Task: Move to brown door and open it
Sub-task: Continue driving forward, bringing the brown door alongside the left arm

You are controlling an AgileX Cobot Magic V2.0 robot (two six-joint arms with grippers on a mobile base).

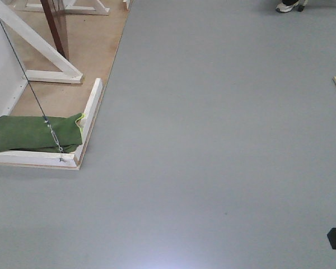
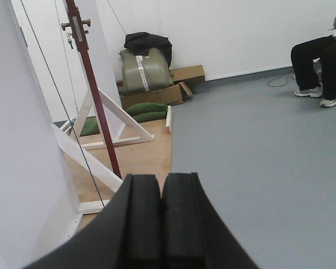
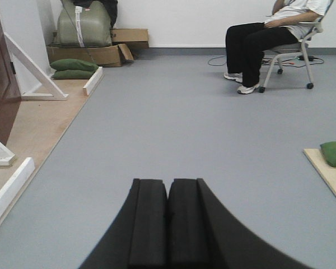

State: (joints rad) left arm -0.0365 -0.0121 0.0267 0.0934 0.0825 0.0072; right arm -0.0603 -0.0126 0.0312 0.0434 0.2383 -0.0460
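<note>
The brown door stands edge-on in the left wrist view (image 2: 95,101), a thin dark-red strip in a white frame, with a brass handle (image 2: 75,25) near the top. Its face shows at the left edge of the right wrist view (image 3: 0,84), and its lower edge at the top left of the front view (image 1: 56,28). My left gripper (image 2: 161,178) is shut and empty, pointing towards the door's base from some way off. My right gripper (image 3: 168,182) is shut and empty over the grey floor.
The door's wooden platform (image 1: 89,50) has white braces (image 1: 45,45) and a white kerb (image 1: 91,115), a green sandbag (image 1: 36,133) and a thin stay cable (image 1: 22,73). Boxes and bags (image 2: 148,70) line the far wall. A person sits on a chair (image 3: 269,33). Another board with a sandbag (image 3: 335,152) lies right.
</note>
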